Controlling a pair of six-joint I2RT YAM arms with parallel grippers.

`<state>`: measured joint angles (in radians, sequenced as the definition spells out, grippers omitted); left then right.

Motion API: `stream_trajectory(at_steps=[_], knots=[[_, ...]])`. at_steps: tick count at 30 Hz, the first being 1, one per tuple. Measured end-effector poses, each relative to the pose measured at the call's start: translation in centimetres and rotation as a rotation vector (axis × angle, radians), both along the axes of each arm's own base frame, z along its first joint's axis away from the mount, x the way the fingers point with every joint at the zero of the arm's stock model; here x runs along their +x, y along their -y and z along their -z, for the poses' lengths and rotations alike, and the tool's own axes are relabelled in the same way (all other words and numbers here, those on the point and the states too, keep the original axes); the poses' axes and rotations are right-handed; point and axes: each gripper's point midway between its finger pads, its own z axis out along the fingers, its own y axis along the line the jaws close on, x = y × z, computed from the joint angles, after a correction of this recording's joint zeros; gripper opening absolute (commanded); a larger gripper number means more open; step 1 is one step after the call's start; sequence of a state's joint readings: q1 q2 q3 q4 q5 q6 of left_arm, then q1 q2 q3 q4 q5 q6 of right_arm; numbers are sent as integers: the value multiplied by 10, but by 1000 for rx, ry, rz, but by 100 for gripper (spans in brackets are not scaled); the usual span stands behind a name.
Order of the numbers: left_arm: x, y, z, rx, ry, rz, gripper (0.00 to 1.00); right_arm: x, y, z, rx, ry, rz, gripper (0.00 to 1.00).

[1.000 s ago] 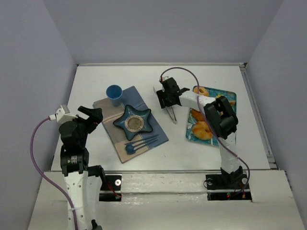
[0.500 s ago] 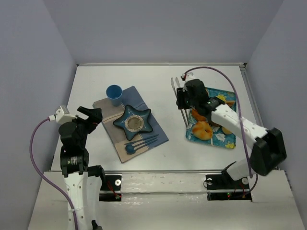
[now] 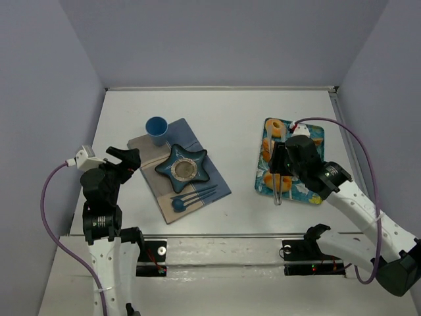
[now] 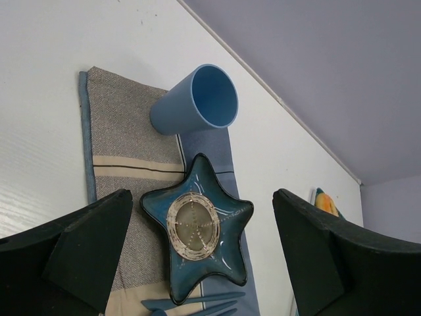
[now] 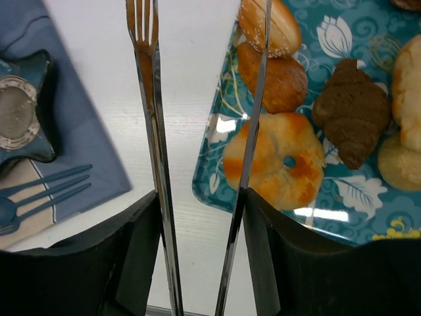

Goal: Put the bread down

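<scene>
The bread, a small oval browned roll, lies on the blue patterned tray near its left edge; in the top view my right arm mostly hides it. My right gripper is shut on metal tongs, whose two arms stand apart and point to the table's far side. One arm hangs over the white table and the other over the tray's left edge, just left of the bread. In the top view this gripper hovers above the tray. My left gripper is open and empty, facing the blue star-shaped dish.
The tray also holds a seeded roll, a larger orange pastry with a small hole, a dark brown croissant and a ring doughnut. A blue cup and blue cutlery sit on the placemat.
My right arm has swung from the table's far middle back over the tray, and the tongs now point toward the tray's far edge. The left arm has not moved.
</scene>
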<state>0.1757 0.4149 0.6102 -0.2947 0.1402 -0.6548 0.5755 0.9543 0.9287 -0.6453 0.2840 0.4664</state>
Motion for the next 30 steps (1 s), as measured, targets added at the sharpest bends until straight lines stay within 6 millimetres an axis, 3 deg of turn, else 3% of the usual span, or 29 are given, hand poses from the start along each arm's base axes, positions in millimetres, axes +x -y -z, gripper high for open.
stream_trajectory(at_steps=[4, 10, 14, 19, 25, 30], knots=[[0, 0, 0, 0, -1, 0, 99, -6, 8, 11, -51, -61, 19, 60], [4, -2, 0, 0, -1, -8, 99, 2, 13, 18, -110, -129, 24, 65], [10, -4, 1, -7, -3, -16, 99, 21, 30, 19, -132, -169, 63, 65], [22, -6, 9, -22, -24, -18, 99, 39, 55, 37, -142, -253, 85, 65], [37, -6, 13, -36, -36, -7, 99, 36, 37, 67, -132, -368, -83, 66], [44, -5, 18, -42, -42, 5, 99, 36, 35, 86, -145, -431, -127, 66]])
